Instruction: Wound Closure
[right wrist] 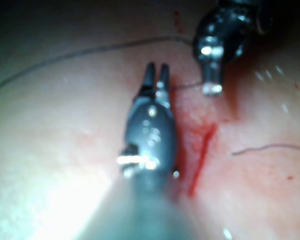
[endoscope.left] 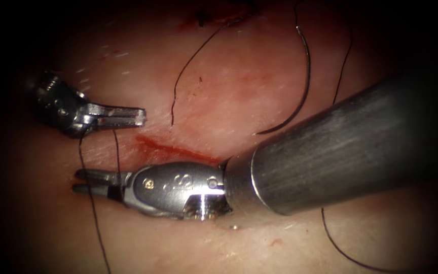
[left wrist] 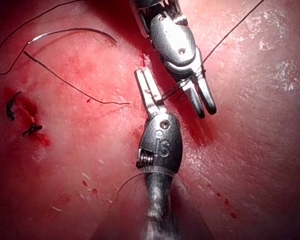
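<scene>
In the endoscope view the right pincer [endoscope.left: 84, 182] reaches in from the right on its thick shaft and ends at the lower left of the frame, its two jaws a little apart with a strand of thread [endoscope.left: 93, 203] crossing at their base; whether it grips that strand I cannot tell. The left pincer [endoscope.left: 133, 115] sits at the middle left, pointing right, its jaws pressed nearly together, and the thread runs down from beside it past the right tool to the bottom edge. I cannot say for sure that it pinches the strand either. Between the two tools lies the cut [endoscope.left: 173, 149], a short red line on the tissue [endoscope.left: 229, 86] with red fluid [endoscope.left: 150, 143] along it. The needle [endoscope.left: 300, 86] lies free on the tissue in the upper right of the frame, to the right of the cut, held by neither tool and not driven into the tissue; its point rests near the right tool's shaft. More thread loops from it across the top of the frame. In the left wrist view the left pincer [left wrist: 150, 90] and the right pincer [left wrist: 202, 102] lie close together with the thread [left wrist: 180, 89] drawn across the right one's jaws, and dark stitches [left wrist: 20, 117] sit off to one side.
</scene>
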### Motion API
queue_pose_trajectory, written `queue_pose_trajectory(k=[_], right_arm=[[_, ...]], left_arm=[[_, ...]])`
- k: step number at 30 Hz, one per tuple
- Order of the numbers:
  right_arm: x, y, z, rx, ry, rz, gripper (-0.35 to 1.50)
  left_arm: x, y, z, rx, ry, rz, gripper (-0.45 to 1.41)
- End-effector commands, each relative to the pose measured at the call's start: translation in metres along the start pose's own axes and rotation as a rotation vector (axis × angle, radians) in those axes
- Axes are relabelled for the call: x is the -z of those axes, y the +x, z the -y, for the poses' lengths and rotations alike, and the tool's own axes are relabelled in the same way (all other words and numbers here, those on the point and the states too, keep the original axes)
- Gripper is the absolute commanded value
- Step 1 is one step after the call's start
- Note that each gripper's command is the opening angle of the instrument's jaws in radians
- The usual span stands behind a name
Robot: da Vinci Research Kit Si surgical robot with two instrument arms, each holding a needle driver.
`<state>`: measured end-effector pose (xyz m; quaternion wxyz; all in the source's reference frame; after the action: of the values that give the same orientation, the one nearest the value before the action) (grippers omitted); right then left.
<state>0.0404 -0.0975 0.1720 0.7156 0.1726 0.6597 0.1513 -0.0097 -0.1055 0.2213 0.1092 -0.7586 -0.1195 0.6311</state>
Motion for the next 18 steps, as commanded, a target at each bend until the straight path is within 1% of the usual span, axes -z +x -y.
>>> queue_pose_trajectory(k=[1, 4, 6, 7, 10, 11, 12, 13, 14, 15, 16, 17, 18], right_arm=[[-0.0003, 0.0001, 0.0008, -0.007, -0.007, -0.034, 0.29], [0.0001, 0.0007, 0.0007, -0.010, -0.011, -0.071, 0.27], [0.0002, 0.0011, 0.0006, -0.011, -0.018, -0.104, 0.21], [0.0003, 0.0013, 0.0005, -0.012, -0.027, -0.119, 0.14], [0.0004, 0.0018, 0.0003, -0.017, -0.060, -0.144, 0.02], [0.0004, 0.0020, 0.0003, -0.017, -0.077, -0.176, -0.27], [0.0004, 0.0020, 0.0003, -0.017, -0.077, -0.176, -0.27], [0.0003, 0.0019, 0.0003, -0.017, -0.077, -0.182, -0.35], [0.0003, 0.0018, 0.0003, -0.014, -0.040, -0.168, -0.35], [0.0002, 0.0017, 0.0003, -0.016, -0.045, -0.135, -0.35], [0.0003, 0.0016, 0.0005, -0.017, -0.081, -0.122, -0.35], [0.0003, 0.0014, 0.0006, -0.017, -0.102, -0.130, -0.35], [0.0004, 0.0013, 0.0006, -0.016, -0.101, -0.133, -0.35]], left_arm=[[-0.0006, -0.0014, -0.0015, 0.022, -0.031, -0.013, -0.45], [-0.0002, -0.0025, -0.0020, 0.027, -0.077, -0.024, -0.45], [-0.0002, -0.0031, -0.0024, 0.021, -0.095, -0.028, -0.45], [-0.0002, -0.0034, -0.0027, 0.018, -0.106, -0.030, -0.45], [-0.0002, -0.0038, -0.0031, 0.015, -0.110, -0.039, -0.45], [-0.0001, -0.0037, -0.0031, 0.015, -0.107, -0.051, -0.45], [-0.0001, -0.0037, -0.0031, 0.015, -0.107, -0.051, -0.45], [-0.0001, -0.0036, -0.0031, 0.016, -0.105, -0.060, -0.45], [-0.0001, -0.0035, -0.0030, 0.017, -0.104, -0.066, -0.45], [0.0000, -0.0034, -0.0029, 0.018, -0.103, -0.072, -0.45], [0.0000, -0.0033, -0.0028, 0.024, -0.102, -0.075, -0.45], [0.0000, -0.0032, -0.0027, 0.018, -0.101, -0.077, -0.45], [0.0001, -0.0030, -0.0027, 0.013, -0.104, -0.079, -0.45]])
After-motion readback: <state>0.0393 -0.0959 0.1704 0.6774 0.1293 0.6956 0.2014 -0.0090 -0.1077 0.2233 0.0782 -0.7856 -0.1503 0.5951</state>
